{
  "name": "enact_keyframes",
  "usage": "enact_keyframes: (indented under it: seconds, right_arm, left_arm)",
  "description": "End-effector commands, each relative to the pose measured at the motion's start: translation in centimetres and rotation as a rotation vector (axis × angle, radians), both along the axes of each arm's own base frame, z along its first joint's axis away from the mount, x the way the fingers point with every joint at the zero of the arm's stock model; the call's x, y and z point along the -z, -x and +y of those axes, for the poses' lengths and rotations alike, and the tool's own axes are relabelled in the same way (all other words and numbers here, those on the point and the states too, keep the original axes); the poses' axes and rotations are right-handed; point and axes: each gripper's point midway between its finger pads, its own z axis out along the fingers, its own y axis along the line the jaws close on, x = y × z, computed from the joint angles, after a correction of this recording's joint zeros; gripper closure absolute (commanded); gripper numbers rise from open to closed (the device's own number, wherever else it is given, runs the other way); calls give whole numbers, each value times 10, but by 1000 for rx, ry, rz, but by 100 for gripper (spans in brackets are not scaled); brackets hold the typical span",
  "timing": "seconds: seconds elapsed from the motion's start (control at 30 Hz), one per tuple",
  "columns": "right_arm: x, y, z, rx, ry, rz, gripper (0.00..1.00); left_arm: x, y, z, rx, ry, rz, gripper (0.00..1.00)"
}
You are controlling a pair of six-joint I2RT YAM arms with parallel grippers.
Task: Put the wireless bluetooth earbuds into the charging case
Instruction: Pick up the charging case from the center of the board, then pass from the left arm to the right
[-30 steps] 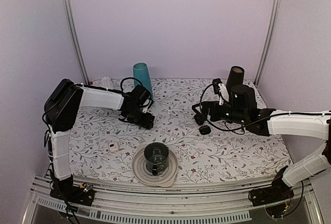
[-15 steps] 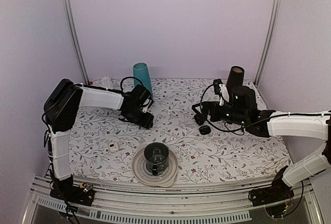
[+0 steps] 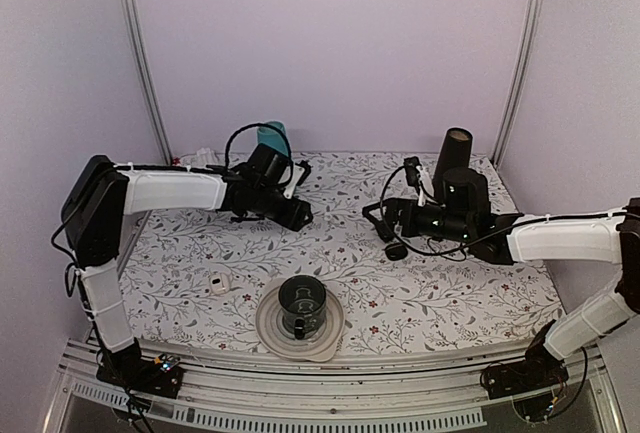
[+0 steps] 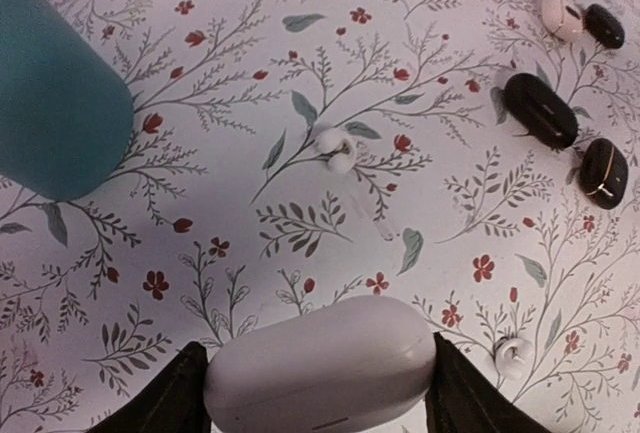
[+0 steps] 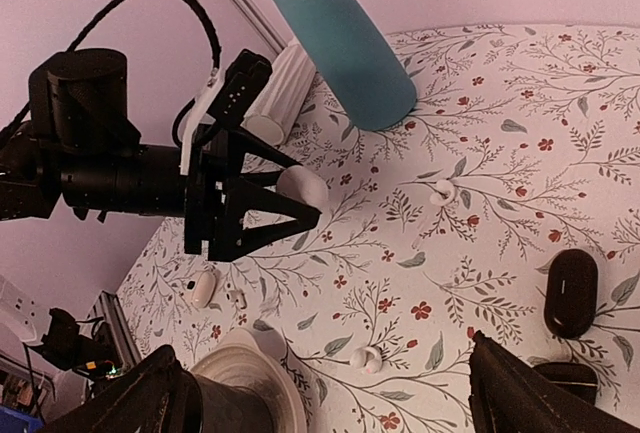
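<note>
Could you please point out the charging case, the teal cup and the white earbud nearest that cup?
charging case (image 4: 320, 368): left wrist view, middle of its white shell.
teal cup (image 4: 55, 93): left wrist view, its side wall.
white earbud (image 4: 334, 149): left wrist view, its rounded body.

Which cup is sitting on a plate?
The dark cup at the front middle, on the pale plate. The teal cup and the tall black cup stand at the back with no plate.

Teal cup (image 5: 345, 48) stands at the back; dark mug (image 3: 302, 301) sits on a plate (image 3: 265, 329).
</note>
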Motion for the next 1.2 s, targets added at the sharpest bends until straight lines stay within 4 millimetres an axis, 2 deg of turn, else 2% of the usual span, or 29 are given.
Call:
enact_keyframes:
  seconds: [0.0,0.3,0.67,0.97,1.17]
  right_arm:
    - [-1,-2,3,-34,-58,40,1]
    - [20,-5,-5,-17,-86,130,1]
    - [7,-6,2,-45,-172,186,3]
    - [2,4,18,-157,-211,219,14]
    - [-6,13,27,-215,-204,193,19]
  left_arm:
    - [-29,9,-30,108,70,-107,47]
    - [-68,30,-69,285,162,-232,47]
    - [-90,62,-100,459,204,-328,47]
    - [-100,89,-116,577,172,-428,47]
    - [-100,95,-123,611,152,-450,47]
